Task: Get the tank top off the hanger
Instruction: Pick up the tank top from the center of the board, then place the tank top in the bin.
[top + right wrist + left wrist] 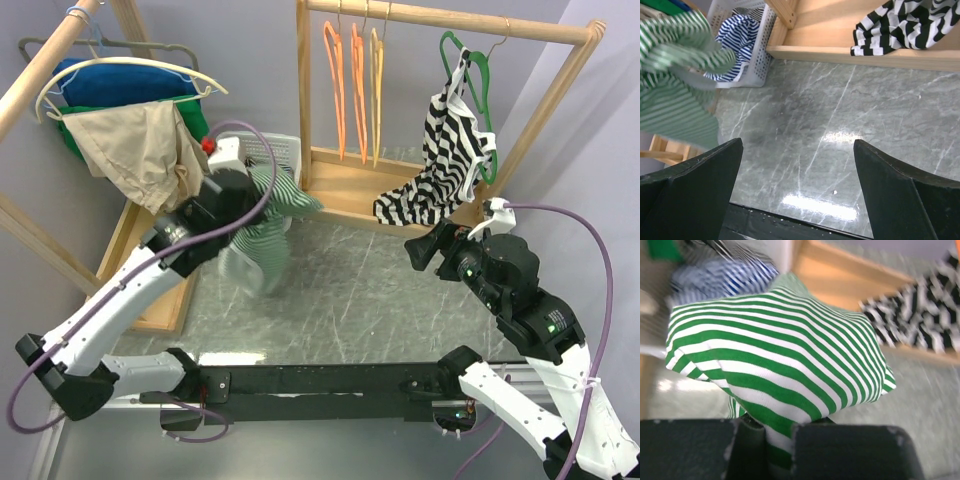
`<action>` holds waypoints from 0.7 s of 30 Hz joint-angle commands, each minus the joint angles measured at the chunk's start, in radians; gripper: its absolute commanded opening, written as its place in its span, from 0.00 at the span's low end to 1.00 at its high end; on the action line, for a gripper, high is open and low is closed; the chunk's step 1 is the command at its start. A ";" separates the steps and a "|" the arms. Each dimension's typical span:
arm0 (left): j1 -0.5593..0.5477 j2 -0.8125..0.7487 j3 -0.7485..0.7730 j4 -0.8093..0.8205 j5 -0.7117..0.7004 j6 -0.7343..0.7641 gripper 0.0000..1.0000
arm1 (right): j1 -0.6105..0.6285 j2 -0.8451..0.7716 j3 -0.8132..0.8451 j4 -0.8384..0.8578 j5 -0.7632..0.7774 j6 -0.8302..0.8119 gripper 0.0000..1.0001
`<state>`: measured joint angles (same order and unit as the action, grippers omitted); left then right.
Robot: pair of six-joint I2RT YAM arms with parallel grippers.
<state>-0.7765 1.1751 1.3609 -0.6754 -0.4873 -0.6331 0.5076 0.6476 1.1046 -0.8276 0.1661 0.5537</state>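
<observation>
A black-and-white striped tank top (pixel 450 150) hangs by its straps from a green hanger (pixel 482 75) on the right wooden rack, its hem lying on the rack's base board (pixel 905 22). My left gripper (pixel 777 427) is shut on a fold of a green-and-white striped top (pixel 780 350), which hangs blurred in the air (pixel 262 235) left of the middle. My right gripper (pixel 797 145) is open and empty above the marble table, just below and left of the tank top (pixel 422 250).
A white basket (pixel 288 150) with a blue-striped garment (pixel 740 37) stands behind the left gripper. Two orange hangers (pixel 352 90) and a yellow one hang on the right rack. The left rack holds a beige garment (pixel 135 150) and blue and green clothes on hangers.
</observation>
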 commanded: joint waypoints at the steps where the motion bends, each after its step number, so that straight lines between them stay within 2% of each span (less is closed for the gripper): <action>1: 0.134 0.061 0.110 0.032 0.073 0.160 0.01 | -0.003 0.007 -0.009 0.056 -0.023 0.003 1.00; 3: 0.195 0.132 0.170 0.043 0.125 0.188 0.01 | -0.004 0.020 -0.006 0.061 -0.028 0.002 1.00; 7: 0.269 0.277 0.383 0.053 0.180 0.259 0.01 | -0.004 0.038 0.003 0.067 -0.042 -0.005 1.00; 14: 0.420 0.559 0.661 0.066 0.250 0.292 0.01 | -0.004 0.052 -0.005 0.074 -0.045 -0.009 1.00; 21: 0.511 0.779 0.915 0.129 0.337 0.355 0.01 | -0.004 0.067 -0.028 0.087 -0.060 -0.011 1.00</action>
<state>-0.2970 1.8736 2.1273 -0.6369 -0.2211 -0.3454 0.5076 0.7013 1.0981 -0.7967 0.1184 0.5529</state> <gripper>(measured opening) 0.066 0.997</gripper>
